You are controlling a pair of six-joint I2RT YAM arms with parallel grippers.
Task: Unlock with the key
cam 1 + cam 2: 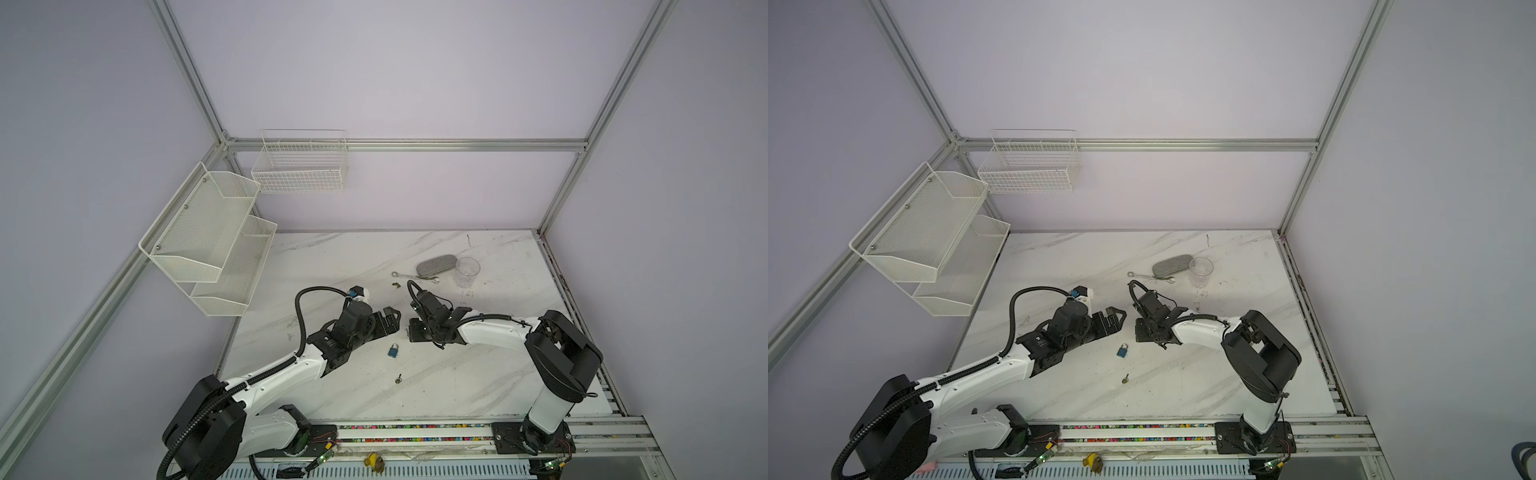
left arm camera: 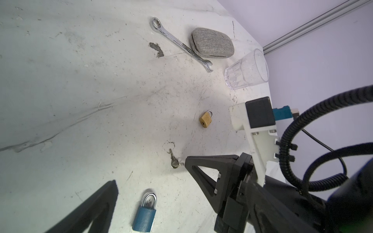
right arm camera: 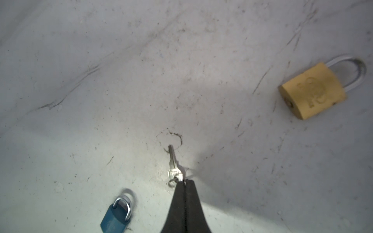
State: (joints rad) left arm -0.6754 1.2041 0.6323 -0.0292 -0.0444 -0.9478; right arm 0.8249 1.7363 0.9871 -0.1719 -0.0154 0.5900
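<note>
A small silver key [image 3: 172, 161] lies on the marble table [image 1: 457, 374], its tip at a ring-shaped scuff. My right gripper [image 3: 184, 180] is shut on the key's head end, seen from the side in the left wrist view [image 2: 186, 161]. In both top views the right gripper [image 1: 411, 330] [image 1: 1138, 330] hides this key. A blue padlock [image 1: 393, 351] [image 2: 144, 213] [image 3: 116, 218] lies flat just in front of the grippers. A brass padlock [image 3: 312, 90] [image 2: 205, 120] [image 1: 395, 285] lies farther back. My left gripper [image 1: 392, 321] [image 1: 1119, 320] hangs open over the blue padlock, facing the right one.
A second key [image 1: 398, 378] lies nearer the front edge. At the back right are a wrench [image 1: 415, 277], a grey fabric case [image 1: 434, 266] and a clear glass [image 1: 467, 270]. White mesh shelves [image 1: 208, 241] and a wire basket [image 1: 299, 166] hang on the left walls.
</note>
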